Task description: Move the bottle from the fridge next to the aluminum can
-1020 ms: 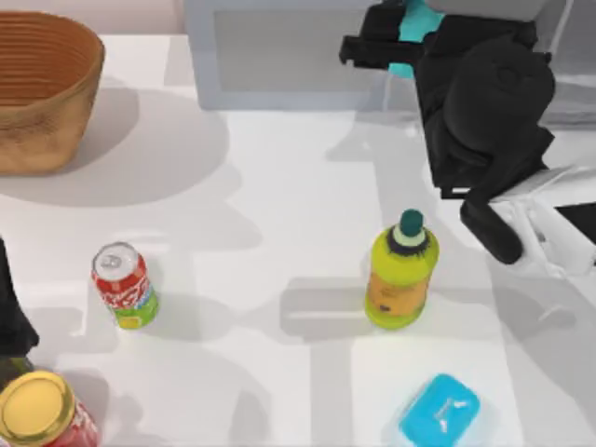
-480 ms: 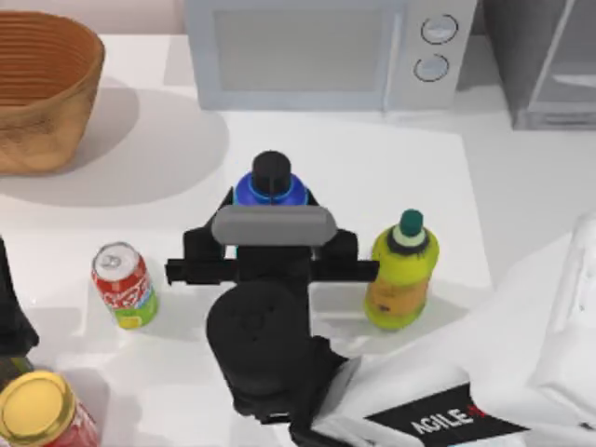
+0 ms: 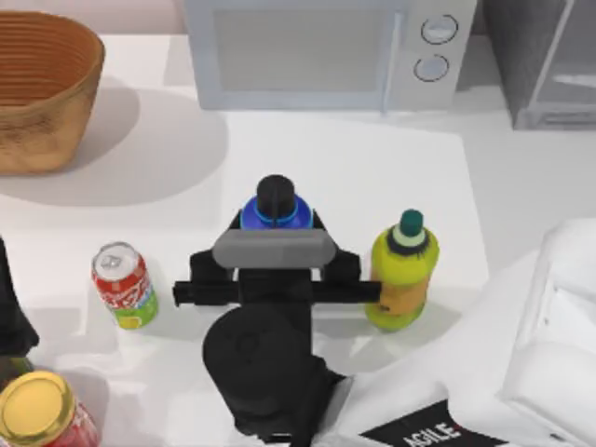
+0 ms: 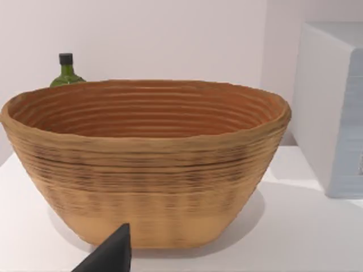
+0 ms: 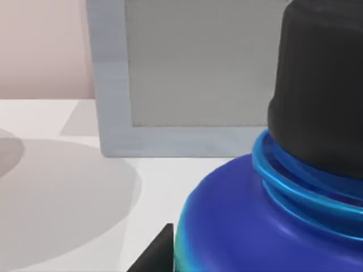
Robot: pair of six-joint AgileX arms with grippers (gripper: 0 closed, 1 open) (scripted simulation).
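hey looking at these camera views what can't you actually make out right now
- Lower body of the bottle: in the top view the right gripper and its arm cover it, so whether it rests on the table is unclear.
- Fridge: cut off by the top view's edge; its inside cannot be seen.
- Red jar: cropped at the top view's corner.
- Green bottle: in the left wrist view the basket hides all but its neck.

The bottle has a glossy blue plastic shoulder and a matt black ribbed-looking cap. Left of it, the aluminum can shows a shiny metal top. The woven basket is rough and ridged, like wicker. The worktop is smooth, matt white. The right claw around the bottle looks matt black plastic.
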